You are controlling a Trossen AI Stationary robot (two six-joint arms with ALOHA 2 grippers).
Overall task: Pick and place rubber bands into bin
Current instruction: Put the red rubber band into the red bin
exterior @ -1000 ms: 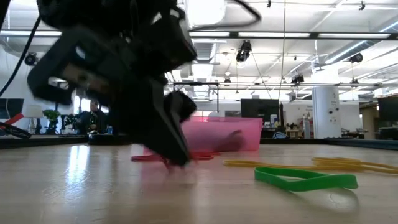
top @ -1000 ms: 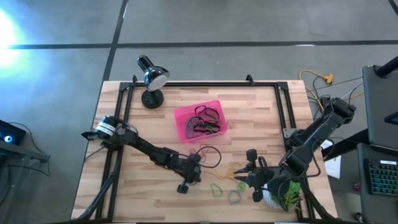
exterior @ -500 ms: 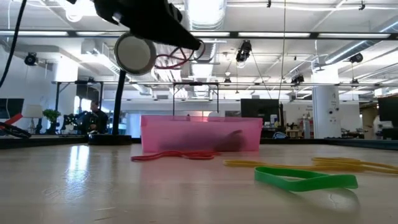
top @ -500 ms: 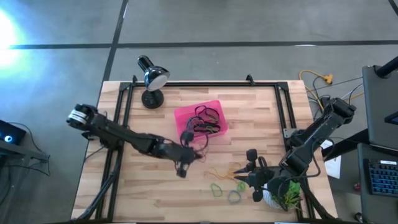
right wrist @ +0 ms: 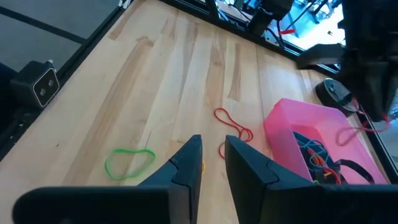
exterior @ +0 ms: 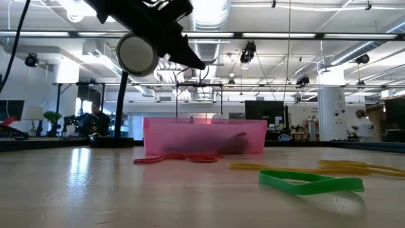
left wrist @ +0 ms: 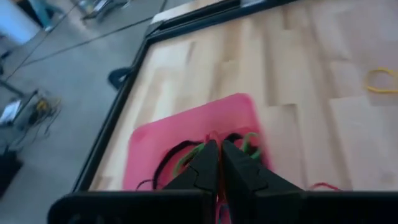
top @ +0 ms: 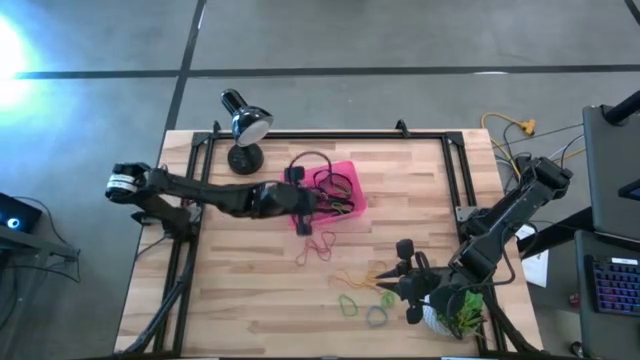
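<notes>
No text, label, brand, number or sign can be read in any of the views. Nothing on the bench carries legible writing, and the room behind it shows no readable signs.

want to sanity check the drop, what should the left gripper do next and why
Probably open the left gripper to let go. It is shut on a rubber band and sits over the pink bin, which already holds several bands, so a release here should drop it inside. The right gripper waits near the loose bands by the plant pot.
</notes>
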